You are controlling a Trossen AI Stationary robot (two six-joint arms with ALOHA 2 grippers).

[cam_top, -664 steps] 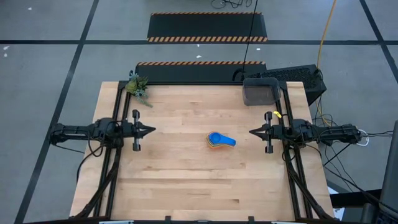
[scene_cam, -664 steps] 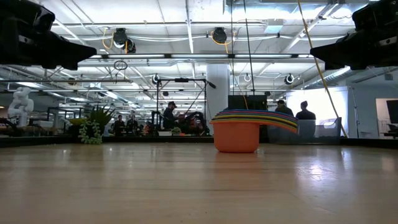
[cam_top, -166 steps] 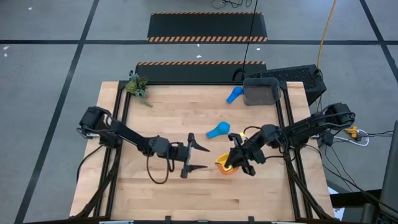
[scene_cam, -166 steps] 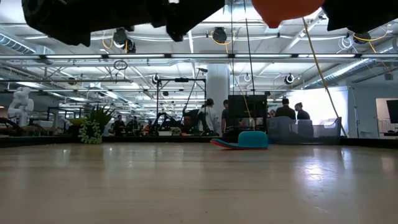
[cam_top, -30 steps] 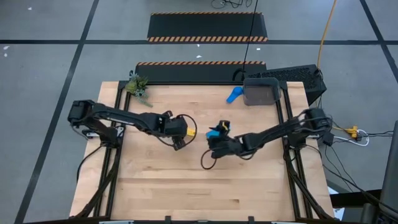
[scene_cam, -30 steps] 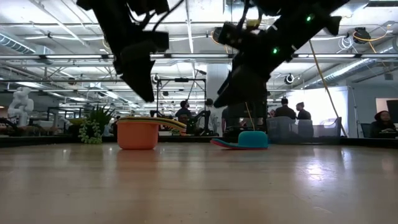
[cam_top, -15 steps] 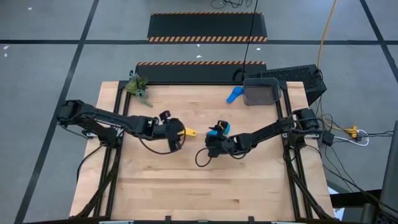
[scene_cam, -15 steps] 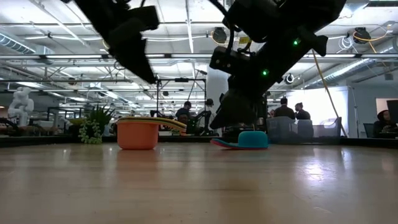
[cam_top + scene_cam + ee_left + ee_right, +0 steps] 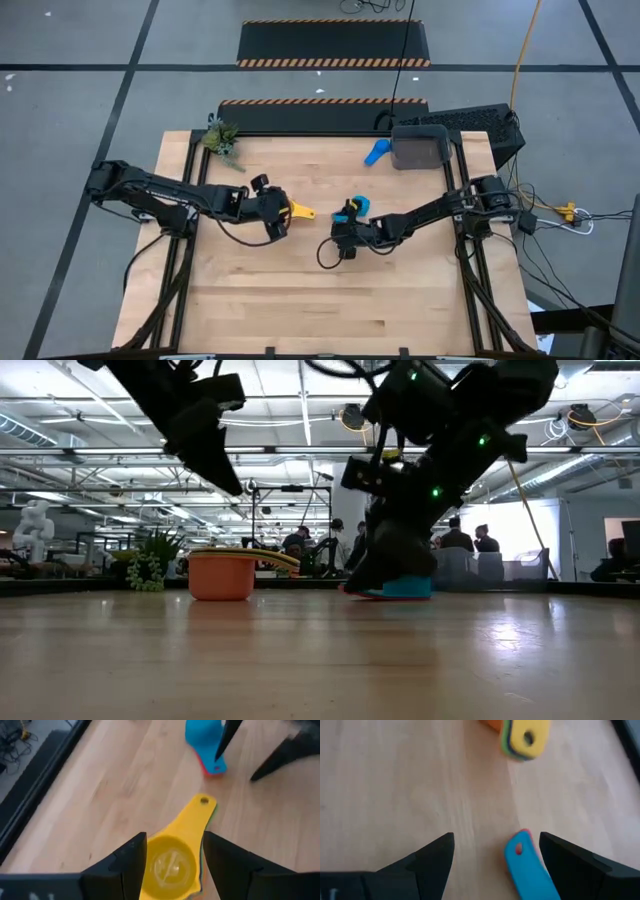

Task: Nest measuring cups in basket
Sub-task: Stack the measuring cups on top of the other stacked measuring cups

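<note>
Right hand [image 9: 492, 857] open over light blue cup [image 9: 530, 865], perhaps touching

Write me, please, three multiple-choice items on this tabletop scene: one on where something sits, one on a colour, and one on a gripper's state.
1. Where does the lone blue cup lie?
A. Inside the basket
B. On the table beside the basket
C. On the keyboard

2. What colour is the top cup of the stack under the left gripper?
A. Yellow
B. Red
C. Navy

3. How does the right gripper stand over the light blue cup?
A. Shut on the cup's handle
B. Shut and empty
C. Open, with a finger on either side of the handle

Answers: 1 B, as the high view shows the cup on the wood just outside the basket's wall. 2 A, as the left wrist view looks into a yellow bowl atop other rims. 3 C, as the right wrist view shows the fingers well apart, touching nothing.
</note>
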